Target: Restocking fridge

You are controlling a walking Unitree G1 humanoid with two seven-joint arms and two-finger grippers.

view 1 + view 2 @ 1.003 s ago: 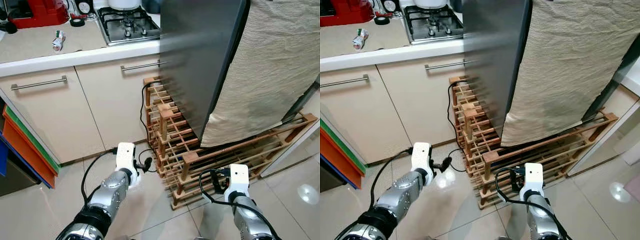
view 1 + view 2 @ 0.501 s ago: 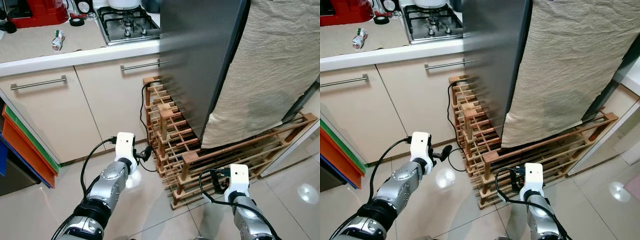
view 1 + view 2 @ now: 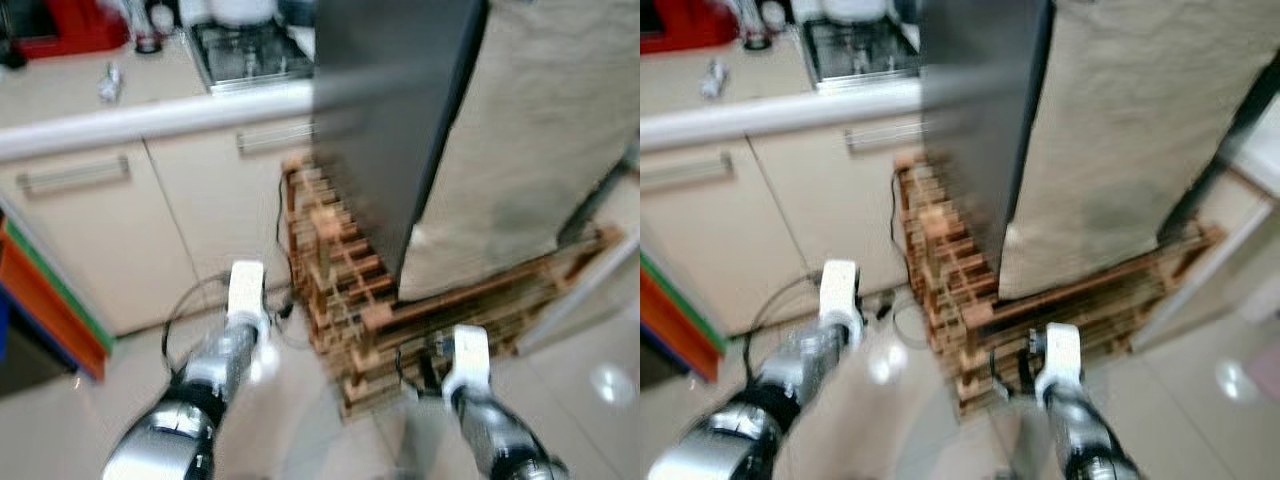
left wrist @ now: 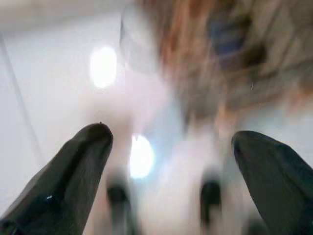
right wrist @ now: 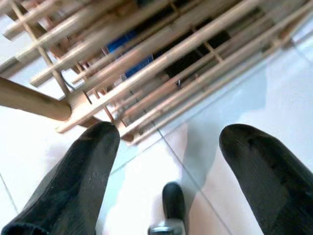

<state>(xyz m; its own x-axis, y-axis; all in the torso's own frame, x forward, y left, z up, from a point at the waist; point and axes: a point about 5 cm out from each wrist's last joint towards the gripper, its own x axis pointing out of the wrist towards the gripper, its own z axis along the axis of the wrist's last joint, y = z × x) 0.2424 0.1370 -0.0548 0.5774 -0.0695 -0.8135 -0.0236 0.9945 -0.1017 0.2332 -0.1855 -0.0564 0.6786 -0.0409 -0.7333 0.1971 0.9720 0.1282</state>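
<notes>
The dark grey fridge (image 3: 395, 110) stands straight ahead, its right side draped with a beige cloth (image 3: 540, 140). It rests beside a low wooden rack (image 3: 345, 270) on the tiled floor. My left gripper (image 4: 171, 142) is held low in front of the rack's left end, open, with nothing between its fingers (image 4: 73, 171). My right gripper (image 5: 168, 134) hovers over the floor by the rack's front corner (image 5: 73, 105), open and empty as well. Both eye views are blurred.
Cream kitchen cabinets (image 3: 100, 230) with bar handles run along the left under a worktop with a gas hob (image 3: 245, 55). A black cable (image 3: 282, 230) hangs between cabinet and rack. Orange and green bins (image 3: 45, 300) stand at far left. Pale floor tiles (image 3: 590, 400) lie to the right.
The whole picture has blurred and shifted slightly, so the camera is moving. My left arm has lowered and reached closer to the rack's left end. The right arm has hardly moved.
</notes>
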